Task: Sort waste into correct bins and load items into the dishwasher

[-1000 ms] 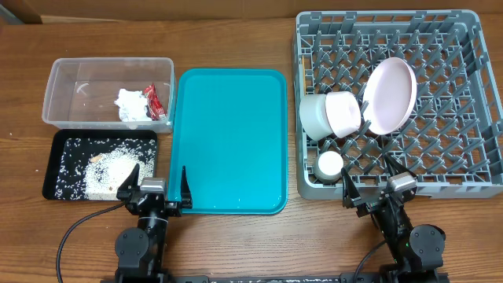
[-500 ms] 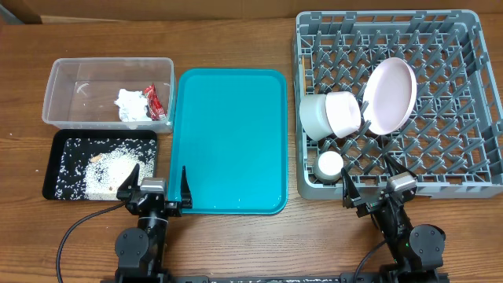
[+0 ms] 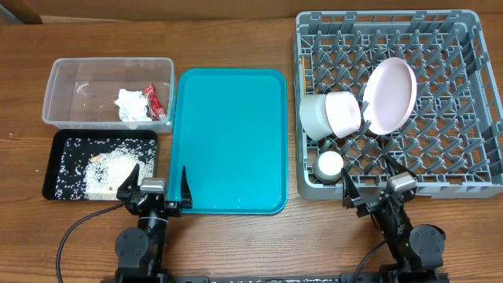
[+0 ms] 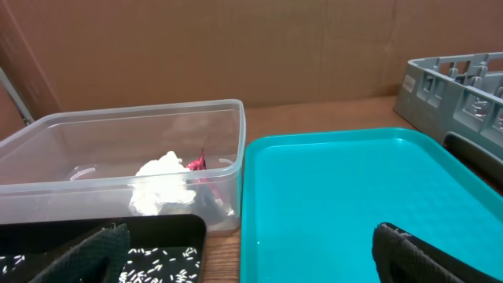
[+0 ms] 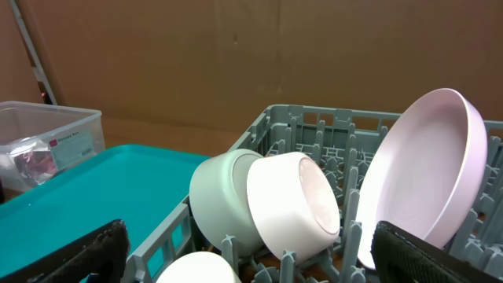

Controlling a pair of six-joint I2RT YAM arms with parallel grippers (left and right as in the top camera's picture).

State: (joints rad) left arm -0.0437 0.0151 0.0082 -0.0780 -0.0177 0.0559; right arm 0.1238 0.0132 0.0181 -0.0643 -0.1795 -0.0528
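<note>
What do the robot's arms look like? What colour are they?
Mostly black. The left arm and right arm are each built from round black joints, with a small silver block near the wrist and a thin black cable trailing off. The left gripper and right gripper have two slim black fingers with rough-looking pads. No markings show.

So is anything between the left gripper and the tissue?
Yes. The tissue lies in the tub, behind its near wall, and the black tray of rice lies between that wall and the left gripper. Nothing covers it from above.
</note>
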